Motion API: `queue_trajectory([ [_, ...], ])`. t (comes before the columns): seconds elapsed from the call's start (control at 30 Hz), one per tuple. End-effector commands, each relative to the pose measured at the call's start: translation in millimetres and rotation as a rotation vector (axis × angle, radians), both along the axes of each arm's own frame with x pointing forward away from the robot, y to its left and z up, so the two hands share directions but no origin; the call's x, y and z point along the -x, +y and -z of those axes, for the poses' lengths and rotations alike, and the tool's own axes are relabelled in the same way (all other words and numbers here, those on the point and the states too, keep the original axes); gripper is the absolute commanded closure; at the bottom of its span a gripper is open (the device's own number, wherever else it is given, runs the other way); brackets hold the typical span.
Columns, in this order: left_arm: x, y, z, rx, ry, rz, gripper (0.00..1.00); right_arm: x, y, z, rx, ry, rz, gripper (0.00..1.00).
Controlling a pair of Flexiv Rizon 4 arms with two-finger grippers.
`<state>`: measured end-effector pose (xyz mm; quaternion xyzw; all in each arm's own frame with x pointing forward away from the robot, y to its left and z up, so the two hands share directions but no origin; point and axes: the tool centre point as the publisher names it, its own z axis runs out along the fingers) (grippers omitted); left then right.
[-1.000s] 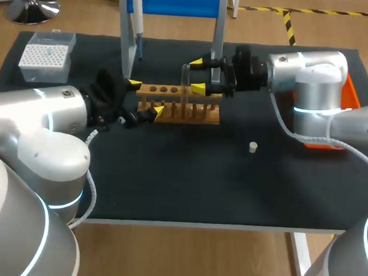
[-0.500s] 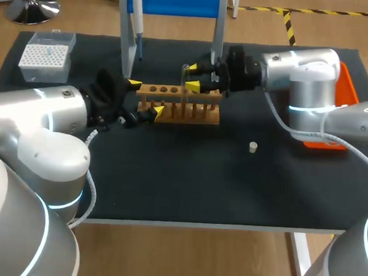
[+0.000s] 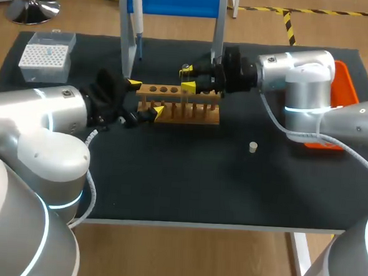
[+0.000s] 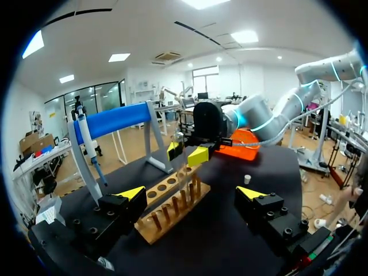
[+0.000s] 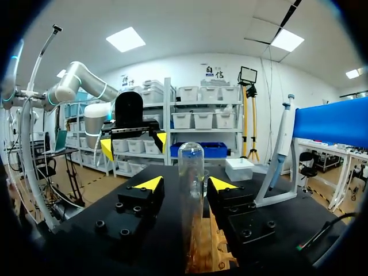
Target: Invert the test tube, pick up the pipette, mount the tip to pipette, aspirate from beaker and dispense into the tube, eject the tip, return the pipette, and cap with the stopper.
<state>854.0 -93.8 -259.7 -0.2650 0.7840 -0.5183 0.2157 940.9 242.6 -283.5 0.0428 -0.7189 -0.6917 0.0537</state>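
My right gripper (image 5: 186, 184) stands part open around the test tube (image 5: 191, 164), with a gap at one finger. The tube sits in the wooden rack (image 3: 192, 113), long axis vertical, rounded closed end up. My left gripper (image 4: 190, 193) is wide open at the rack's end.

Test tube (image 3: 186, 82): clear glass, upright in the wooden rack (image 3: 191, 116) toward its right end, rounded closed end uppermost.
Pipette (image 3: 136, 19): white and blue, hanging vertically on a stand behind the rack's left end.
Tip box (image 3: 46, 57): clear, holding a white tip grid, well left of the rack.
Stopper (image 3: 253, 146): small, pale, lying on the mat in front of and to the right of the rack, apart from it.
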Motion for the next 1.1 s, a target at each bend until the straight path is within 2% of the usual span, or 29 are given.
queue_trajectory([
  [0.03, 0.3, 1.5, 0.7, 0.004, -0.001, 0.004, 0.00, -1.7, 1.9, 1.7, -0.002, 0.000, -0.001, 0.52],
  [0.33, 0.3, 1.5, 0.7, 0.004, -0.001, 0.004, 0.00, -3.8, 3.3, 2.6, -0.002, 0.000, 0.008, 0.58],
  [0.37, 0.3, 1.5, 0.7, 0.004, -0.001, 0.004, 0.00, -4.0, 3.3, 2.6, -0.002, 0.000, 0.009, 0.63],
  [0.47, 0.3, 1.5, 0.7, 0.004, -0.001, 0.004, 0.00, -5.4, 3.6, 2.6, -0.003, 0.001, 0.013, 1.00],
  [1.1, 0.3, 1.5, 0.7, 0.004, -0.001, 0.004, 0.00, -9.4, 3.9, -5.1, -0.018, 0.037, 0.017, 1.00],
])
